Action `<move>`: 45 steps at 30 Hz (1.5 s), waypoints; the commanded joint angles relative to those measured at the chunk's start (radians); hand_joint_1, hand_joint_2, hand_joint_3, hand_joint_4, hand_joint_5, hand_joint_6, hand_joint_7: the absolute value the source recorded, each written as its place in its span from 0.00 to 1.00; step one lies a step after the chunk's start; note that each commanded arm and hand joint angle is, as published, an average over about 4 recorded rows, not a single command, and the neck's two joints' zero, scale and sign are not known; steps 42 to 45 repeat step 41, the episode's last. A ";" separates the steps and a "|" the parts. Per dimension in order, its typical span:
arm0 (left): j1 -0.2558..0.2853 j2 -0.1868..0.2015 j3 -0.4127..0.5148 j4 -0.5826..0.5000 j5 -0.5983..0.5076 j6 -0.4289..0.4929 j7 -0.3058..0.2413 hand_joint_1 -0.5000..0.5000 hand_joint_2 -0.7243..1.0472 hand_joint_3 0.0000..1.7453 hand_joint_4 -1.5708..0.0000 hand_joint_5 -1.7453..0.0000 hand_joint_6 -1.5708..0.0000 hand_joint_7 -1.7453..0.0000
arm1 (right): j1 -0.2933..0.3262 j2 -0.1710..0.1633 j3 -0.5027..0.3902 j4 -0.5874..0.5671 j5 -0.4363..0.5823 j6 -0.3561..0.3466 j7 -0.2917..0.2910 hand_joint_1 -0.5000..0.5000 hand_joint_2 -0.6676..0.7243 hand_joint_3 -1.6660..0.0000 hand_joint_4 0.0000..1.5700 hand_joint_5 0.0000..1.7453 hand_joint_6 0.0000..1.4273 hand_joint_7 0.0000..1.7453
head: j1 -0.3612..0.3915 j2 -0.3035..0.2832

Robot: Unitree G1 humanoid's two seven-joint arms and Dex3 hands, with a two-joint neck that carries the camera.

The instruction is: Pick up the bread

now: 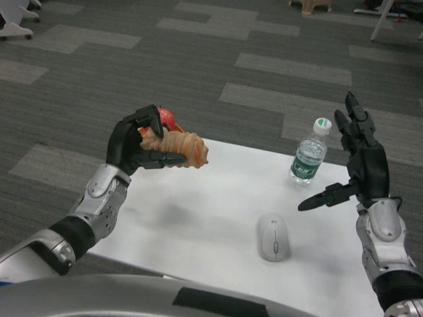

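We find the bread (180,146) held clear above the far-left edge of the counter (218,198), lying roughly level in the left robot hand (139,146). The fingers wrap one end of the ridged loaf, so the free end juts toward the counter's middle — an end grip that leaves most of the loaf unsupported. We judge the pick-up essentially done. A red fruit (168,117) shows just behind the left robot hand; whatever holds it is hidden. The right robot hand (360,168) hangs over the counter's right side, fingers spread and holding nothing — apparently kept clear as a waiting hand. A water bottle (308,151) stands upright near it; a computer mouse (273,238) lies nearer the front edge.
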 commanded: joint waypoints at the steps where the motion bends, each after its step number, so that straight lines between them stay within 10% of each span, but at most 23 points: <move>1: 0.035 -0.016 0.044 -0.070 -0.047 -0.033 0.002 0.38 1.00 0.05 0.00 0.00 0.22 0.04 | 0.020 0.006 0.001 -0.029 0.004 -0.002 -0.001 0.12 0.60 1.00 0.00 0.11 0.00 0.00 | -0.005 -0.001; 45: 0.047 -0.019 0.041 -0.177 -0.136 -0.105 0.016 0.38 1.00 0.05 0.02 0.00 0.25 0.04 | 0.044 0.024 0.036 -0.093 0.004 -0.001 -0.003 0.12 0.59 1.00 0.00 0.11 0.00 0.00 | -0.006 0.002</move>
